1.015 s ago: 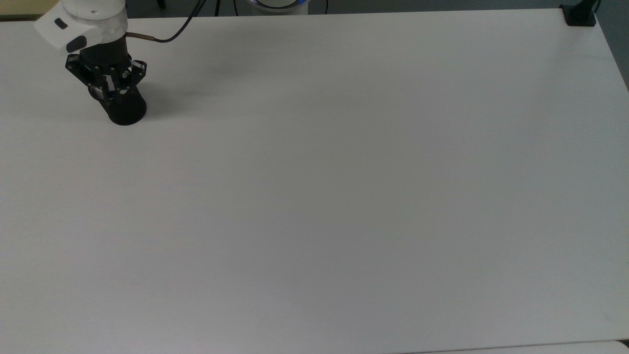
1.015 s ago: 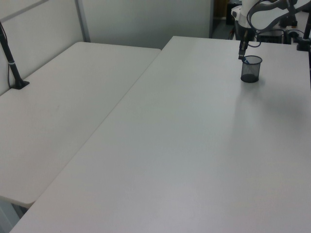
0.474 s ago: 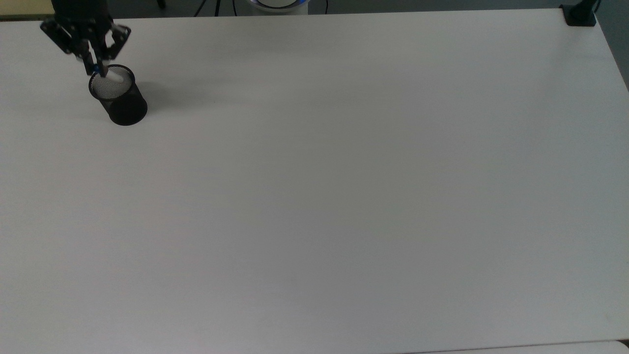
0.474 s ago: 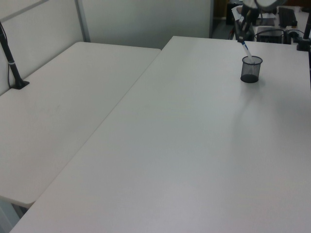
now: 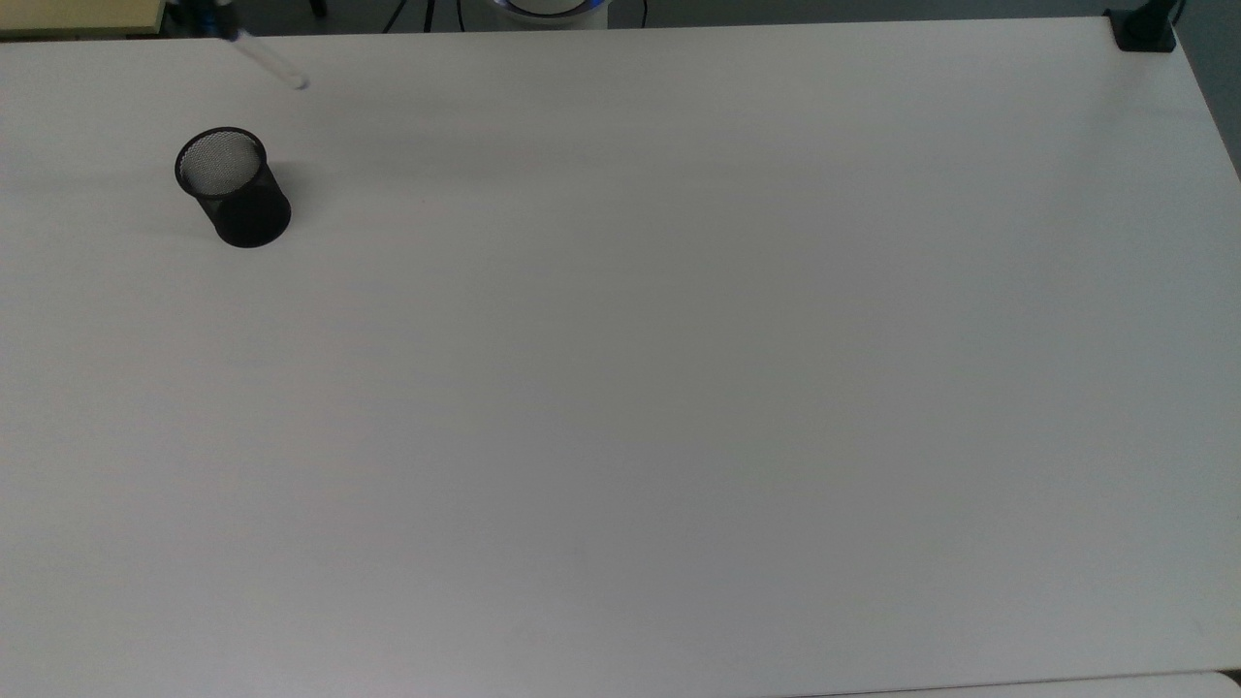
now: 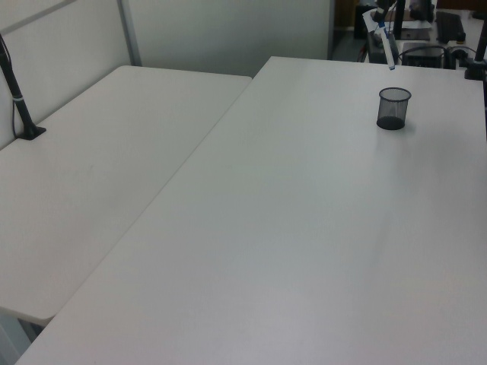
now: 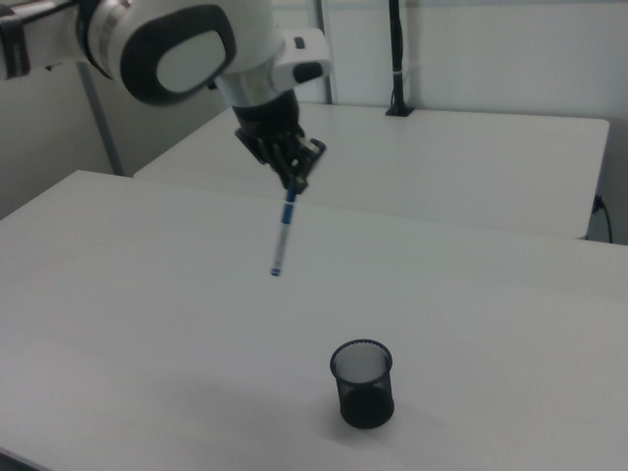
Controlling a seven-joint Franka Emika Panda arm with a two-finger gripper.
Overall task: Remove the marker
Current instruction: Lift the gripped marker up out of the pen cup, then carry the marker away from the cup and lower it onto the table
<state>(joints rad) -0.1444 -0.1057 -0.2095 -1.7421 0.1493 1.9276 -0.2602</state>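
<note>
The tool (image 7: 294, 182) hangs in the air above the tabletop (image 7: 177, 324), its fingers clamped on the upper end of the marker (image 7: 283, 232). The marker is clear of the black mesh cup (image 7: 363, 384) and touches nothing but the tool.

In the right view the marker hangs nearly upright, its long axis tipped a little so that the lower end sits slightly toward the right view's left. A blue stretch lies just under the fingers, the white barrel runs below it, and the small blue tip points down at the tabletop. The cup stands upright lower in this view and toward the right view's right, well apart from the marker's tip.

In the top view the marker (image 5: 269, 63) appears near the upper left corner as a pale slanted streak, its free end pointing down and toward the top view's right, above the cup (image 5: 233, 187) in the frame.

In the left view the marker (image 6: 387, 51) hangs by the far edge of the tabletop (image 6: 289, 213), upper end blue, lower end leaning slightly toward the left view's right, with the cup (image 6: 393, 108) standing below it in the frame. The cup's mouth is open and shows only mesh inside.
</note>
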